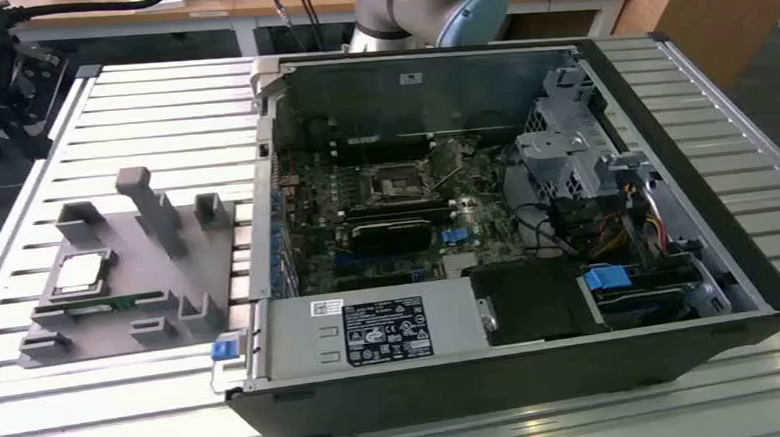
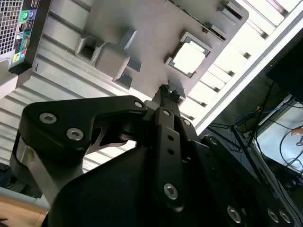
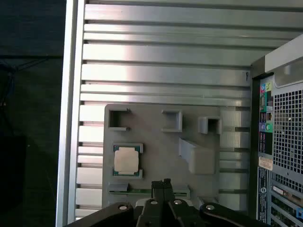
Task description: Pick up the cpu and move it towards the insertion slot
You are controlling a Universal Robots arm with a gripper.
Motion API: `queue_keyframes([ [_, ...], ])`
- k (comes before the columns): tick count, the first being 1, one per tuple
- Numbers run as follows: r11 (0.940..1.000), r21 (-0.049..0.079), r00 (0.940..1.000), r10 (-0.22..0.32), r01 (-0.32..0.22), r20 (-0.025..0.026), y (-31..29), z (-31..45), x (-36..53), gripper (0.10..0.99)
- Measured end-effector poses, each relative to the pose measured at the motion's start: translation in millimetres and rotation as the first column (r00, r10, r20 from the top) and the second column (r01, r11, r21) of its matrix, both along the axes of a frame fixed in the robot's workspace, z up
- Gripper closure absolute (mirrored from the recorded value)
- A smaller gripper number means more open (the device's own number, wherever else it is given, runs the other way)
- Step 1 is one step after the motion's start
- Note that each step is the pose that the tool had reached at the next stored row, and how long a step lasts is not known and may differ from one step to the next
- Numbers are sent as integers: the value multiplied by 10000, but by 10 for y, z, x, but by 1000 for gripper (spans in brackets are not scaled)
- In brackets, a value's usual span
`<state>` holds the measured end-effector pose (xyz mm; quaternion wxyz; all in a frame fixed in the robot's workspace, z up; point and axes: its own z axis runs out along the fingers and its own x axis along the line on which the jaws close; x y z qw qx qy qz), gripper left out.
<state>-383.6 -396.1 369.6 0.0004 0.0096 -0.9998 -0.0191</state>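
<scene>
The cpu [image 1: 83, 270], a small silver square chip, lies flat in a square pocket of the grey holder block [image 1: 166, 280] at the exterior view's left. Both wrist views look down on it from well above, the cpu [image 3: 127, 160] [image 2: 189, 59] sitting a short way off to the side of the fingertips. My gripper [image 3: 163, 183] [image 2: 166, 91] hovers over the holder block [image 3: 156, 137] with its black fingers pressed together and nothing between them. The insertion slot [image 1: 396, 183], a square socket with a dark centre, sits on the motherboard inside the open computer case [image 1: 707, 162].
A thin green memory stick [image 1: 94, 306] lies in the holder beside the cpu. Tall grey posts [image 1: 142, 196] rise from the holder. The case's rear panel [image 3: 279, 142] stands close to the holder. A slatted metal table [image 1: 157, 101] carries everything. The arm's base [image 1: 433, 6] is behind the case.
</scene>
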Motion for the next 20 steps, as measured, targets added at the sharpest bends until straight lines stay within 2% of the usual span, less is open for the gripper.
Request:
queue_keyframes([
  [20, 10000, 0, 10000, 0, 0, 0, 0, -1, -51, 980],
])
